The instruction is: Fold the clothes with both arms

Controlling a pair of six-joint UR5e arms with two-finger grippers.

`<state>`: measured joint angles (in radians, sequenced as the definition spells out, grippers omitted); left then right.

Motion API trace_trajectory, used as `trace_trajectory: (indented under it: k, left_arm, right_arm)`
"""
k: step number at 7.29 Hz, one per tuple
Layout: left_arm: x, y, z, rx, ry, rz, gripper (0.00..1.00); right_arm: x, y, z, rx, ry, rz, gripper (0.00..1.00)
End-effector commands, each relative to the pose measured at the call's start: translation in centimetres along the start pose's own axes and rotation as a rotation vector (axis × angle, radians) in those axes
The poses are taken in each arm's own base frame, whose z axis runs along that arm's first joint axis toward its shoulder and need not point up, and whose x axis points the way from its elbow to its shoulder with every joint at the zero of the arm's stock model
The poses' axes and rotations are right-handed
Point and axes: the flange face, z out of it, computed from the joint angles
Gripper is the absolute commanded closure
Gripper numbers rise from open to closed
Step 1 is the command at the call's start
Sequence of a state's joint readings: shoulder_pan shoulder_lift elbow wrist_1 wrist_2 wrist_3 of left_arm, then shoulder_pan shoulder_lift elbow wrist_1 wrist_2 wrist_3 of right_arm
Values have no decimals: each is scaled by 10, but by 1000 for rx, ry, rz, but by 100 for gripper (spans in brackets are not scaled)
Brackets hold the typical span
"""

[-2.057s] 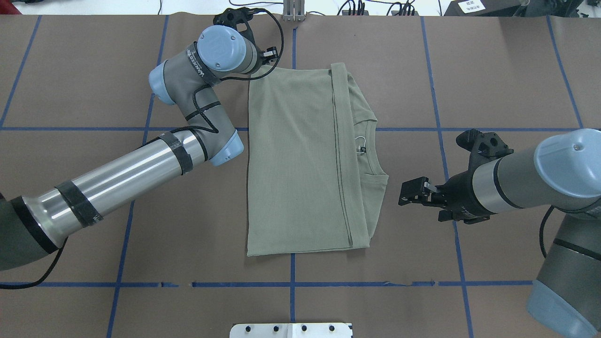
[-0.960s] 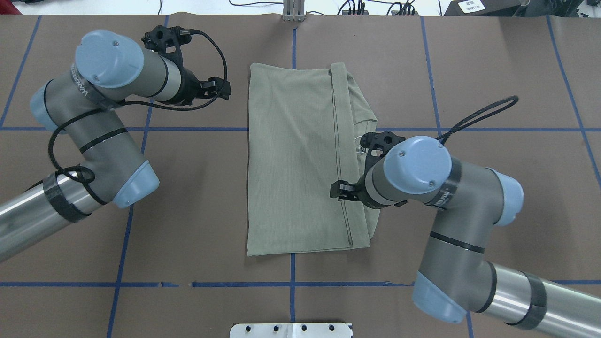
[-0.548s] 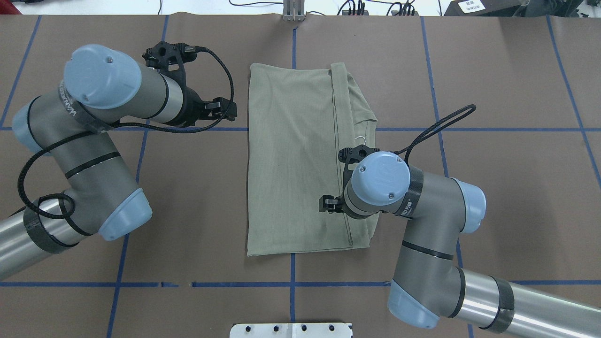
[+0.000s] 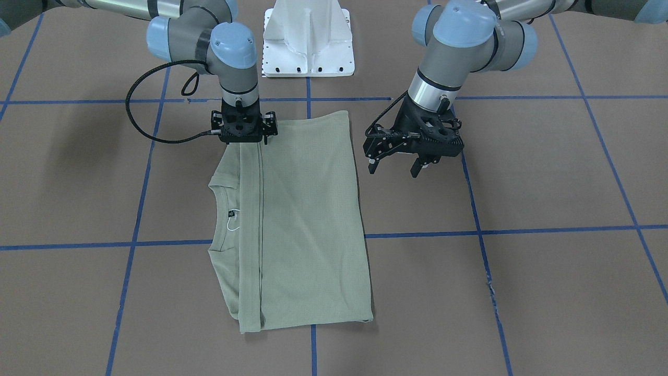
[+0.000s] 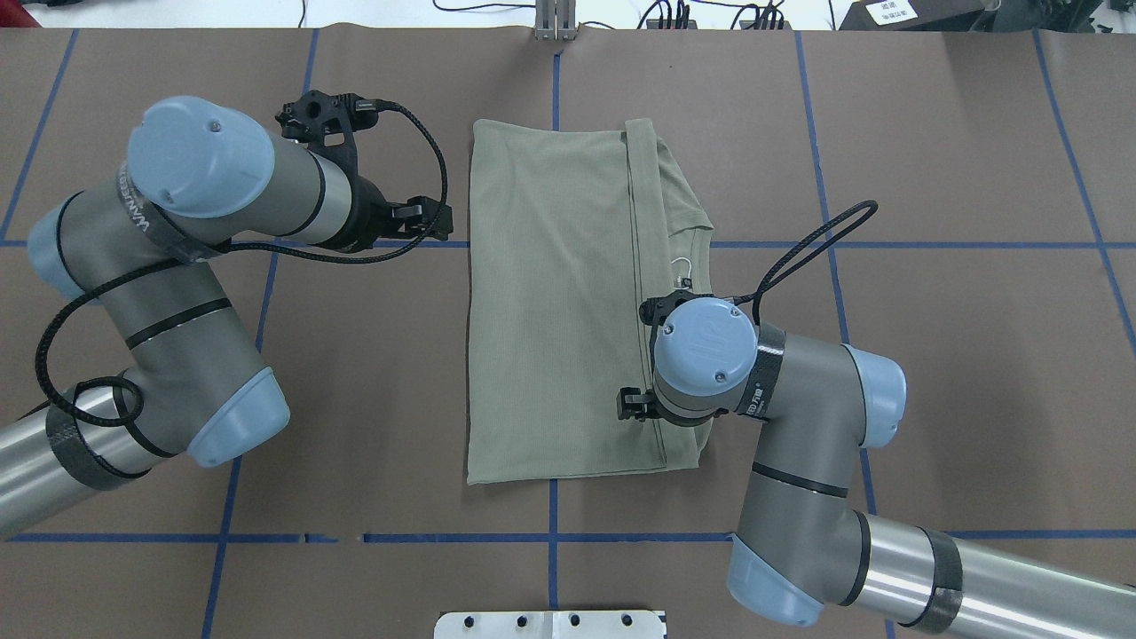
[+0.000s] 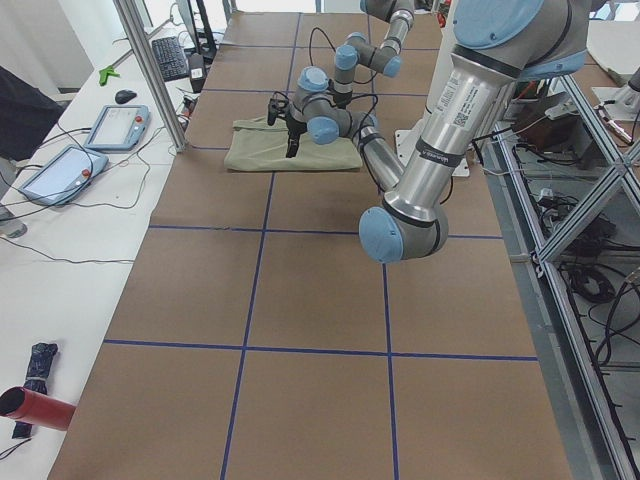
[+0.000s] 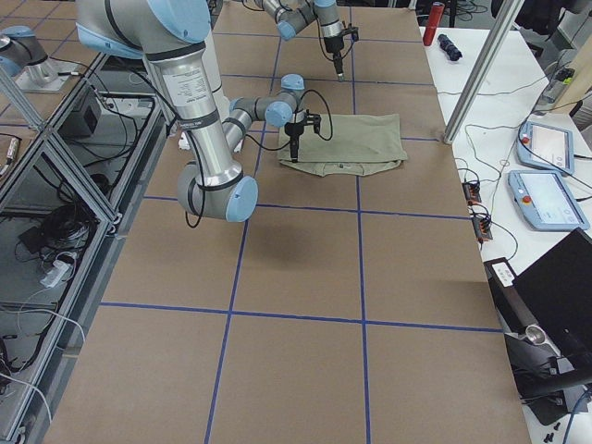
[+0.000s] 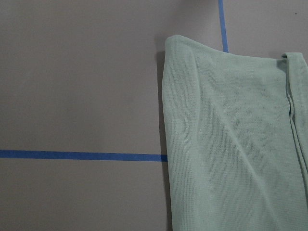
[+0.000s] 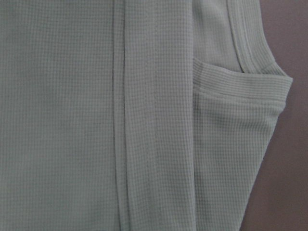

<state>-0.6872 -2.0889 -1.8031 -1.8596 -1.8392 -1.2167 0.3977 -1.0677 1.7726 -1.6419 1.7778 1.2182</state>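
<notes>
The clothes (image 5: 550, 302) are one sage-green shirt lying flat on the brown table, folded into a tall rectangle, with the collar and black neck tag (image 4: 231, 213) showing on the robot's right. My right gripper (image 4: 243, 140) points straight down over the shirt's hem strip near the edge closest to the robot; it looks open and holds nothing. Its wrist (image 5: 706, 355) hides it from overhead. The right wrist view shows the shirt (image 9: 72, 120) close up and a strip of bare table. My left gripper (image 4: 394, 167) hangs open and empty beside the shirt's left edge (image 8: 166, 144), above bare table.
Blue tape lines (image 5: 550, 537) divide the brown table cover. The white pedestal base (image 4: 308, 47) stands at the robot's side of the table. Side benches with tablets (image 6: 115, 125) and a metal post (image 6: 150, 70) border the table's far side.
The left arm left the shirt's far left corner and drew back to its left edge. The right arm swung in over the shirt and moved toward the robot's side.
</notes>
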Motion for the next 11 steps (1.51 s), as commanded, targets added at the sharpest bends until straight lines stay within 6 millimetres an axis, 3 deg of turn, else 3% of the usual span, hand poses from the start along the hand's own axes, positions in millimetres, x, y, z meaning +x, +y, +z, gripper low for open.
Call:
trace_trajectory:
  k: [1, 5, 7, 9, 10, 11]
  left_arm:
    - [1, 3, 2, -5, 0, 2, 0]
    - [3, 5, 2, -8, 2, 2, 0]
    - [4, 6, 2, -9, 6, 2, 0]
    - [7, 5, 0, -7, 11, 5, 0]
    - [8, 6, 0, -8, 13, 5, 0]
    - [9, 6, -1, -8, 15, 5, 0]
  right_arm:
    - [3, 0, 8, -10, 22, -14, 0]
    - [12, -5, 9, -12, 42, -30, 0]
    - [27, -16, 6, -13, 73, -64, 0]
    - [68, -9, 13, -22, 105, -69, 0]
    - [100, 1, 22, -34, 132, -83, 0]
    - [113, 3, 11, -28, 127, -91, 0]
